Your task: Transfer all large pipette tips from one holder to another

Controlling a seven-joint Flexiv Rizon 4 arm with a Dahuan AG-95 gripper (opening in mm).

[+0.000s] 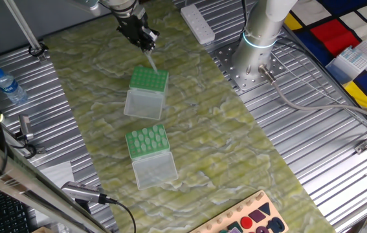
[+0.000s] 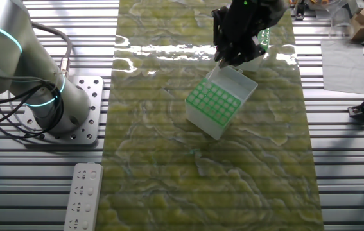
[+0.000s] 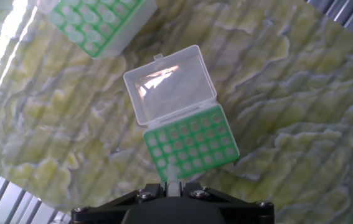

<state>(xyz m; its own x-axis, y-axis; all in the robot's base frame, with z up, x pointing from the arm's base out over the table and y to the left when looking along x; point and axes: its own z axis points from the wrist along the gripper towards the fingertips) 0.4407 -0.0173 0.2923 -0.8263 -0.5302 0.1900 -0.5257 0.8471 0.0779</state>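
My gripper (image 1: 147, 45) hangs over the far green-topped holder (image 1: 149, 79) and is shut on one large pipette tip (image 1: 150, 60), whose point hovers just above that holder's grid. In the hand view the whitish tip (image 3: 173, 174) sits between the fingers of the gripper (image 3: 173, 185), above the near edge of this holder (image 3: 192, 144). Its holes look empty and its clear lid (image 3: 170, 84) lies open. The second holder (image 1: 147, 141) (image 3: 95, 22) stands closer to the table's front and has several whitish tips in it. The other fixed view shows the gripper (image 2: 225, 59) above the empty holder (image 2: 214, 102).
The arm's base (image 1: 261, 32) (image 2: 34, 90) is bolted beside the green mat. A white power strip (image 1: 198, 24) (image 2: 82, 196) lies near it. A water bottle (image 1: 8, 84) stands at the left, a board with coloured shapes (image 1: 248, 220) at the front edge.
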